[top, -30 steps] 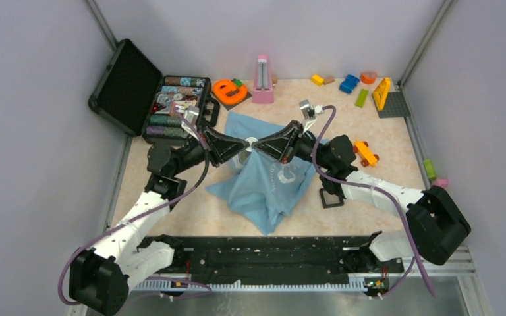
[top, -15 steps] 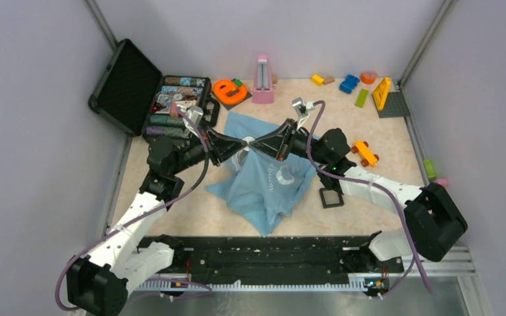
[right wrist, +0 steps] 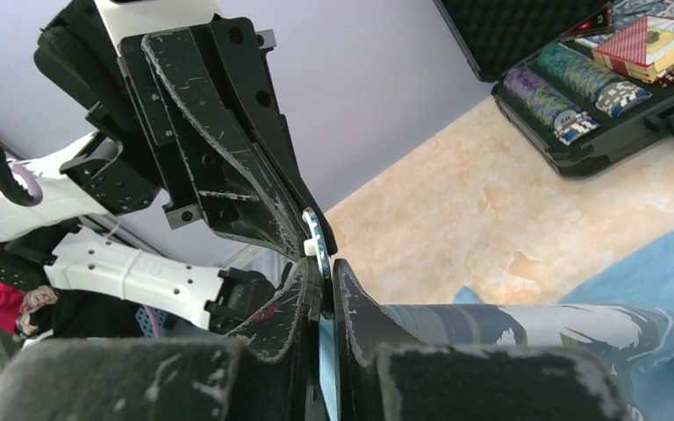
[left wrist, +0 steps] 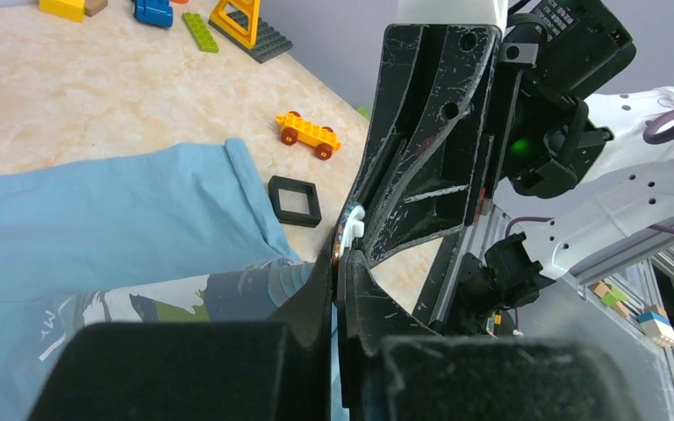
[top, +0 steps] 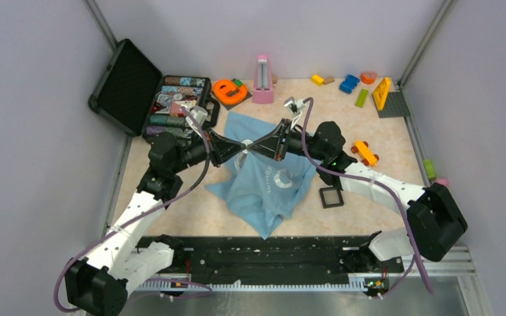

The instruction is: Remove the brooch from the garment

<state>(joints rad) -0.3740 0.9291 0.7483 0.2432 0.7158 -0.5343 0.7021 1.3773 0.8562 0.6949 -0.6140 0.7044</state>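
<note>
Tip to tip, left tool point(left wrist: 340, 263) and right tool point(right wrist: 320, 279) both clamp the brooch point(right wrist: 315, 239) — shirt point(top: 263, 191) drapes beneath, likely so the pin pulls free.

**Twin arms in white and black**

White shells and black joints covered the left arm point(top: 132, 214) and the right arm point(top: 382, 187). A purple cable point(top: 207, 161) looped along each. The black fingers point(left wrist: 430, 132) were scuffed with pale scratches, and a green light point(left wrist: 518, 145) glowed on the right wrist.
</note>
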